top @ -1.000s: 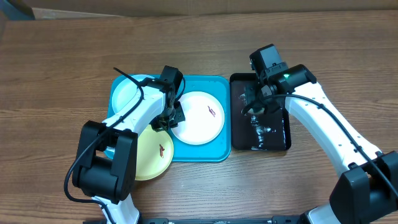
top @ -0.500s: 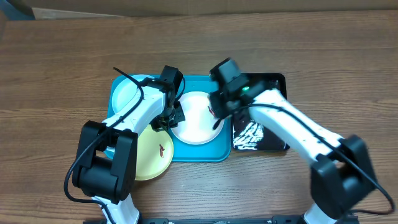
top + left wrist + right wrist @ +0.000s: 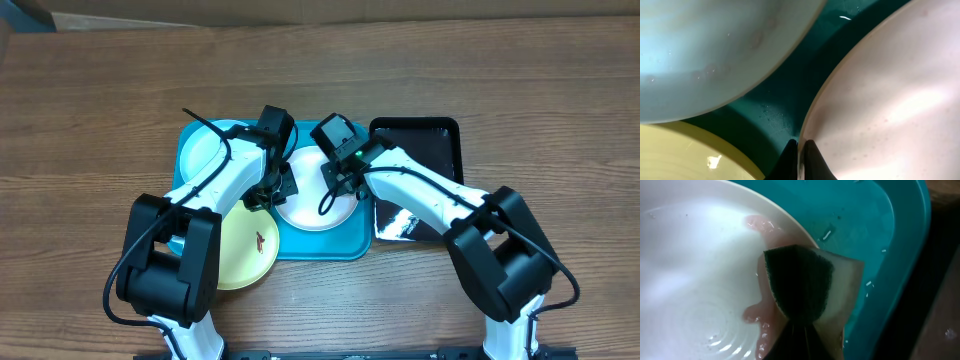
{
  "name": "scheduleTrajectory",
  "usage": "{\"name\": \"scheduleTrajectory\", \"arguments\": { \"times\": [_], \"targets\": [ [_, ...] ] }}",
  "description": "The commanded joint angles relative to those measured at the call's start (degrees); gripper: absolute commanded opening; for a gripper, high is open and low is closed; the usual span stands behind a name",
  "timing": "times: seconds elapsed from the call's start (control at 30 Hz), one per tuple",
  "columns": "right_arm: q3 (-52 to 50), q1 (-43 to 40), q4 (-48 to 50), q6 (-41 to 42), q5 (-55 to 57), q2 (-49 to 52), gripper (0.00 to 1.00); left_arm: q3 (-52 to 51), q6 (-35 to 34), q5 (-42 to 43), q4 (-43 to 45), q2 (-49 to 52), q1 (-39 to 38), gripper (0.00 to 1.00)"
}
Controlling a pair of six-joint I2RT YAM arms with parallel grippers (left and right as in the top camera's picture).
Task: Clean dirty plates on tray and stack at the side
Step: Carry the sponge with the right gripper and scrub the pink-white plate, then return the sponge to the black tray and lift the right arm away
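Swinging across from the black tray, where they were a second ago, the right fingers are now hanging over the white plate, while the left arm is staying put.

That plate is lying in the tray, between the two sets of fingers. The left fingers are clamping together on its rim, one inside and one outside the edge. The right fingers are squeezing shut on a sponge, its dark green face showing and its pale body behind. They are pressing it against the opposite rim of the white plate. A wet pinkish film is spreading on the plate just beside the sponge.

The blue plate is sitting in the tray beyond the left fingers, just beside the white one without touching it. The yellow plate is lying on the near side of the left fingers, sticking out over the tray's edge onto the surface and carrying a small brown smear. The black tray is lying to the right of the right fingers, up against the tray.
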Motion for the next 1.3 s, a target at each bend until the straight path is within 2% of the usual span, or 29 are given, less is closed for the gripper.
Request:
{"name": "scheduleTrajectory", "arguments": {
  "times": [0.0, 0.27, 0.57, 0.87, 1.03, 1.27],
  "targets": [
    [0.55, -0.31, 0.11, 2.86, -0.37, 3.69, 0.04, -0.85, 0.76, -3.02, -0.26, 0.52, -0.09, 0.04],
    [0.46, -0.31, -0.24, 5.29, -26.84, 4.50, 0.04, -0.85, 0.96, -3.04, 0.15, 0.52, -0.09, 0.04],
    [3.91, -6.19, -1.68, 3.54, -39.95, -0.66, 0.04, -0.85, 1.36, -3.02, 0.22, 0.50, -0.09, 0.04],
    [6.40, -18.93, -12.11, -1.53, -37.92, -12.92, 0.04, -0.85, 1.38, -3.02, 0.22, 0.52, -0.09, 0.04],
    [6.21, -25.66, -20.24, -1.51, -26.53, -14.71, 0.04, -0.85, 1.38, -2.64, 0.44, 0.52, -0.09, 0.05],
    [0.07, -28.11, -17.92, -1.46, -12.20, -13.90, 0.04, -0.85, 3.06, -1.36, 1.27, 0.52, -0.09, 0.08]
  ]
}}
